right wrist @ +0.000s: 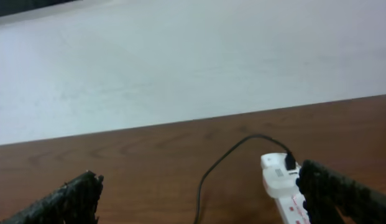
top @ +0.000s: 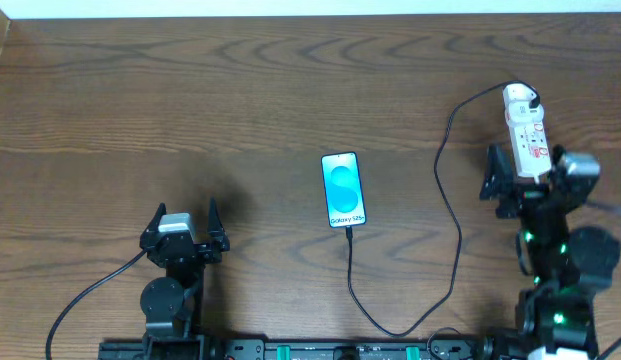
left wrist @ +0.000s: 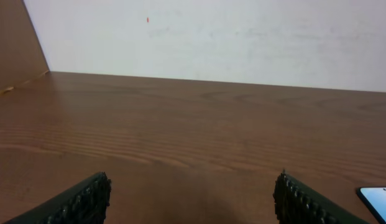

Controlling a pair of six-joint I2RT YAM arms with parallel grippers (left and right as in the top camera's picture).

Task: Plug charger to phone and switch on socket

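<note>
table (top: 190, 90): brown wood grain | wall (left wrist: 242, 37): plain white

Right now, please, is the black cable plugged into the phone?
Apparently in: thin black cable meets blue-screened phone at its bottom edge.

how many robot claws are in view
2. The left claw stands open at the front left, apart from the phone. The right claw stands open at the right, raised well above the table.

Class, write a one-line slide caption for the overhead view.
Lit Galaxy S25+ phone at centre, black charger cable running from its near edge round to the white power strip at right.
</note>
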